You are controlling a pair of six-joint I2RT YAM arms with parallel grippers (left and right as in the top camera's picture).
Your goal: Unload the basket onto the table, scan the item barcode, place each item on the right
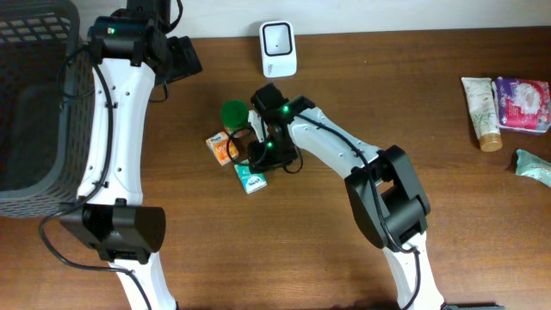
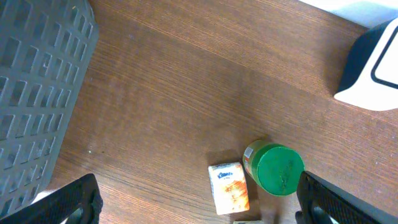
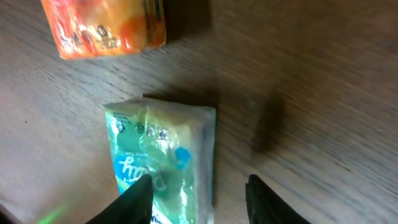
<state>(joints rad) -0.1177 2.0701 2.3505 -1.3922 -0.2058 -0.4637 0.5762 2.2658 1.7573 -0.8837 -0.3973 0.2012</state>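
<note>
The green tissue pack (image 1: 251, 179) lies flat on the worktop (image 1: 258, 258), near the middle and a little left, with nothing pinching it. The right gripper (image 1: 260, 160) hangs straight over it. In the right wrist view its two fingers (image 3: 138, 198) are spread, one over the pack's wrapper and the other over bare wood just right of the pack.

A second tissue pack, the orange one (image 1: 221, 148), lies just to the far left of the green one, so there are two packs together. One jar with a green lid (image 1: 233, 114) stands upright just beyond the orange pack. One white scanner (image 1: 278, 48) stands at the far edge of the worktop, well apart from the packs.

The left gripper (image 1: 182, 58) is up at the far left, beside the one dark basket (image 1: 34, 103). Its fingers (image 2: 78, 202) are spread wide, with nothing between them.

Three more things lie at the far right of the worktop: a pale tube (image 1: 480, 112), a pink packet (image 1: 523, 103) touching it, and a teal packet (image 1: 535, 165) cut off by the picture's edge.
</note>
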